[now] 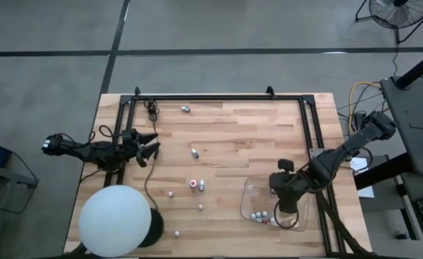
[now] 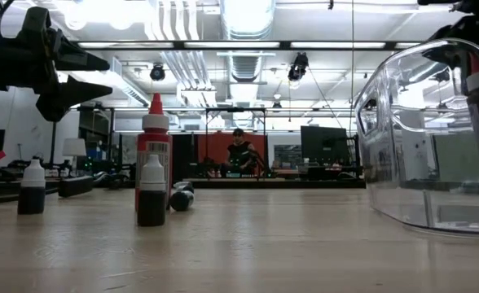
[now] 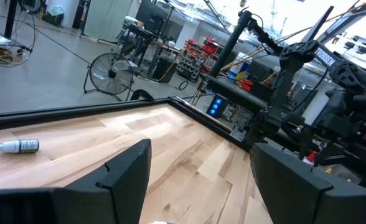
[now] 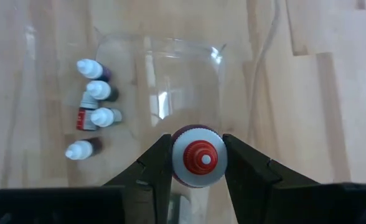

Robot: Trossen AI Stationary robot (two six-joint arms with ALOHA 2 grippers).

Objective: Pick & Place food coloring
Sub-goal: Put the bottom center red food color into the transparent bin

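My right gripper [image 4: 198,160] is shut on a small red-capped food coloring bottle [image 4: 198,149] above the clear plastic tray [image 1: 246,193] at the table's near right. Several white-capped bottles [image 4: 94,115] stand upright on the tray floor. More bottles are scattered on the wood: one lying near the far edge [image 1: 185,109], one mid-table [image 1: 195,152], and a red-capped one [image 2: 153,155] standing upright beside a dark white-capped one [image 2: 151,195]. My left gripper [image 1: 148,144] waits open at the table's left side, above the table. My right gripper pinches the bottle's round body just under the cap [image 4: 178,169] between its two fingers [image 4: 155,168]. The fingers come from above, pointing steeply down. The bottle sits upright with its red cap up, over the tray.
A big white ball [image 1: 116,219] sits at the near left corner. A black frame [image 1: 211,97] runs along the far edge and the sides. Loose small bottles [image 1: 170,193] dot the near middle of the table. A cable [image 1: 152,111] trails at the far left.
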